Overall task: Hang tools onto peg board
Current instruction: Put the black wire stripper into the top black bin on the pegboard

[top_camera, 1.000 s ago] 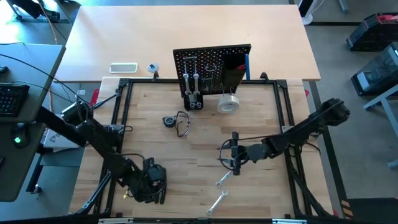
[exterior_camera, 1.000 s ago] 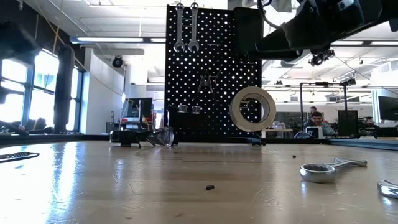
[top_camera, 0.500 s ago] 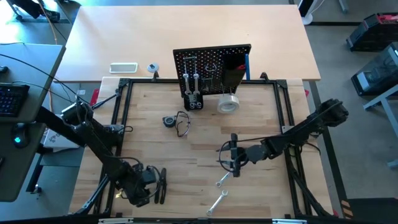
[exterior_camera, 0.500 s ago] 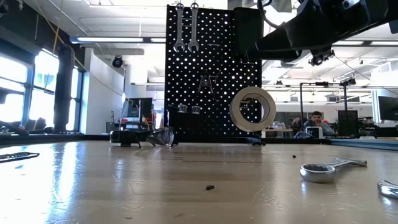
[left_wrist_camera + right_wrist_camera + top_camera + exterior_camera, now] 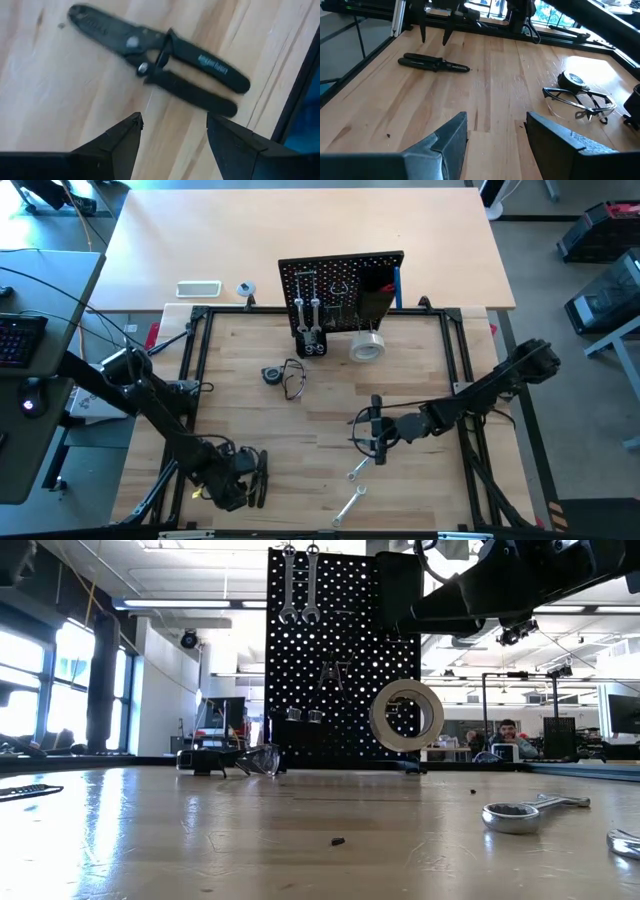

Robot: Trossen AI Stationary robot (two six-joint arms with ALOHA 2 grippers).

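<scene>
black pliers [image 5: 165, 57], black perforated peg board [image 5: 340, 290]

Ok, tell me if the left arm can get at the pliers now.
Probably yes. The left gripper hangs open just above the pliers, which lie flat on bare table with nothing between them.

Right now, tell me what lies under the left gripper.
Under the open left gripper, black-handled pliers lie flat on the wooden table, jaws apart from the fingers, not yet gripped. The table under the pliers themselves is bare.
</scene>
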